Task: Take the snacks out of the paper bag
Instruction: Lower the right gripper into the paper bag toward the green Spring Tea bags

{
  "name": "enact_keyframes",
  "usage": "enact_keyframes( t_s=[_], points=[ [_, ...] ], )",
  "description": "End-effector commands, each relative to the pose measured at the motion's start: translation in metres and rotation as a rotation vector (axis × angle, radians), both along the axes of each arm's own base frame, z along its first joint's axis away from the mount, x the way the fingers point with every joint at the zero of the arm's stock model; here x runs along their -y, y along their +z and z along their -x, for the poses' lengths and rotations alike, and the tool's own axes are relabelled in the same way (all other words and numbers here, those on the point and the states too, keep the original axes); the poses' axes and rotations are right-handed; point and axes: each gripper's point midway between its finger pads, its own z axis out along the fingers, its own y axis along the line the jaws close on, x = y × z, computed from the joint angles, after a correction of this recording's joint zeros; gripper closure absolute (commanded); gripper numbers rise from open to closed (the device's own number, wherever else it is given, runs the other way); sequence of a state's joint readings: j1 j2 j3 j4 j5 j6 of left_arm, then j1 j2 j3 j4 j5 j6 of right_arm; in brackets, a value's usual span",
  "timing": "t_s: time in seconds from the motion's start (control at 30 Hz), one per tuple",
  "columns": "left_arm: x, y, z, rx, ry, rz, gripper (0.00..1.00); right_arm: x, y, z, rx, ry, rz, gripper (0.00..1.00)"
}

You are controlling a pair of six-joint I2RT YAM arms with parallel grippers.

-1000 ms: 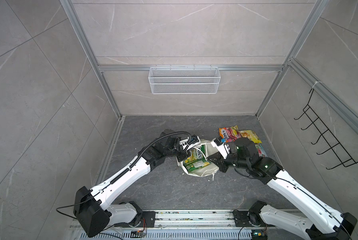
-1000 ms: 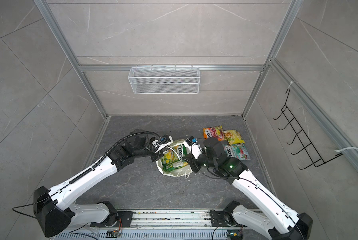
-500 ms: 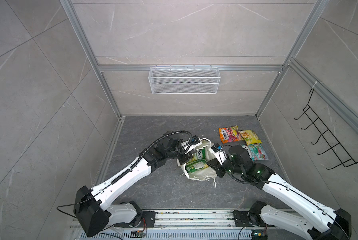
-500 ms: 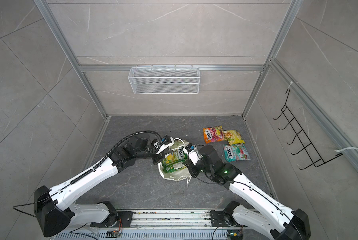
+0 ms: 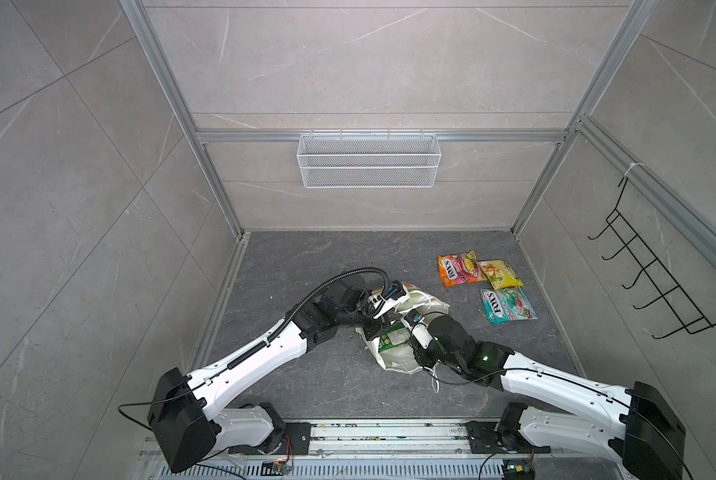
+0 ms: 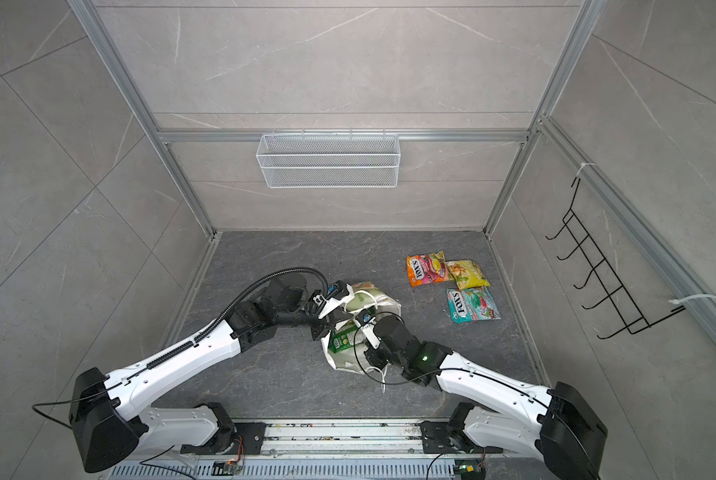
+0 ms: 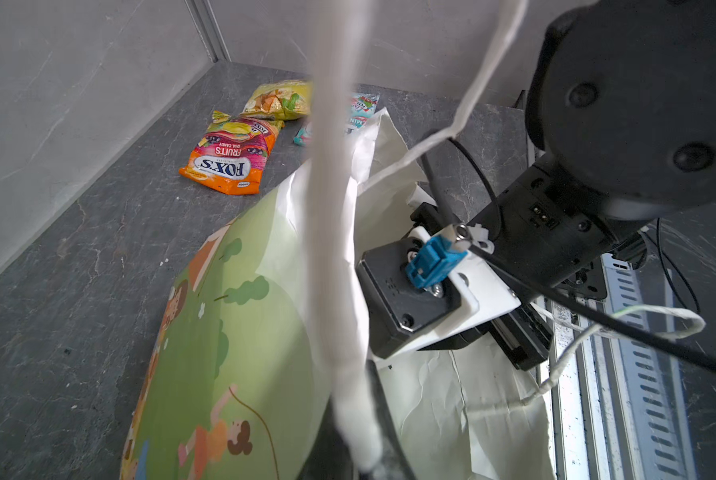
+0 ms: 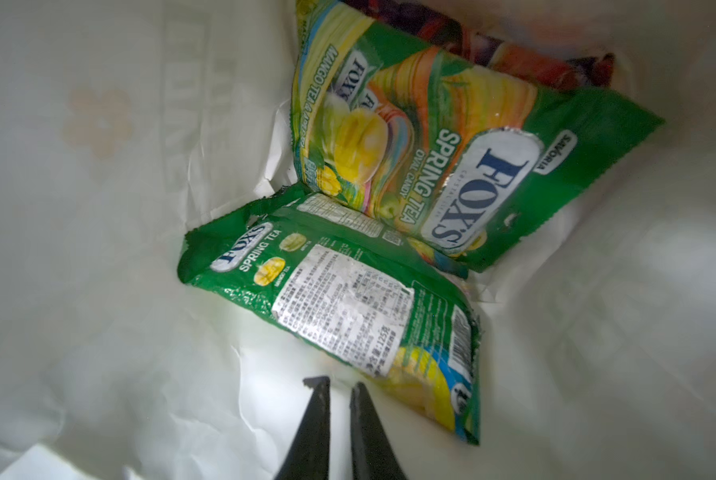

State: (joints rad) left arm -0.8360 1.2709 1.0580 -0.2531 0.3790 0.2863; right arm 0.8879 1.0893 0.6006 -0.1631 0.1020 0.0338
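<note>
The right gripper [image 8: 338, 388] is inside the paper bag [image 8: 98, 257], its jaws parted by only a narrow slot with nothing between them. Just ahead of the tips lies a green pouch [image 8: 348, 307], label side up, its nearest corner close but apart. Beyond it a second green pouch [image 8: 431, 145] leans on the bag wall; behind that a darker pouch [image 8: 514, 50] peeks out. Farther out, the left gripper [image 5: 377, 323] is clamped on the bag's rim, holding the mouth up. Well beyond the bag, an orange pouch [image 5: 458, 269], a yellow pouch [image 5: 501, 274] and a teal pouch [image 5: 508, 305] lie on the floor [image 5: 327, 257]; about half the job looks done.

The slot looks too slim for the pouch's plump body; closing here could pinch bag paper instead, or skid off the glossy film. Lifting with paper caught may tear the bag or drag it from the left grip. The cord handle [image 7: 455, 131] beside the right wrist might snag on withdrawal.
</note>
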Motion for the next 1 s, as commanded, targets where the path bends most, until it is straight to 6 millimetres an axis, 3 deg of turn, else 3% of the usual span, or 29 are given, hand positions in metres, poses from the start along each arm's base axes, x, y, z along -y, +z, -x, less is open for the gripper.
enact_keyframes(
  t_s=[0.0, 0.1, 0.2, 0.3, 0.53, 0.63, 0.73, 0.97],
  points=[
    [0.004, 0.003, 0.003, -0.013, -0.013, 0.032, 1.00, 0.003, 0.026, -0.010, 0.124, -0.058, -0.059, 0.84],
    [0.004, 0.005, 0.004, -0.010, -0.012, 0.053, 1.00, 0.019, 0.041, -0.006, 0.199, -0.092, -0.092, 0.84],
    [0.009, 0.001, 0.006, -0.047, -0.022, 0.074, 1.00, 0.033, 0.054, 0.000, 0.256, -0.113, -0.148, 0.76],
    [0.010, -0.007, 0.006, -0.056, -0.019, 0.065, 1.00, 0.024, 0.057, 0.013, 0.214, -0.027, -0.157, 0.67],
    [0.015, -0.019, 0.005, -0.064, -0.020, 0.045, 1.00, -0.001, 0.017, 0.020, -0.028, 0.046, 0.040, 0.66],
    [0.014, -0.017, 0.002, -0.047, -0.003, 0.050, 1.00, -0.013, 0.018, 0.025, -0.017, 0.084, 0.014, 0.65],
    [0.011, -0.009, 0.002, -0.024, 0.004, 0.070, 1.00, -0.018, 0.013, 0.029, -0.036, 0.124, 0.038, 0.56],
    [0.001, 0.006, 0.001, 0.049, 0.036, 0.091, 1.00, -0.029, -0.008, 0.026, -0.003, 0.158, 0.258, 0.46]
  ],
)
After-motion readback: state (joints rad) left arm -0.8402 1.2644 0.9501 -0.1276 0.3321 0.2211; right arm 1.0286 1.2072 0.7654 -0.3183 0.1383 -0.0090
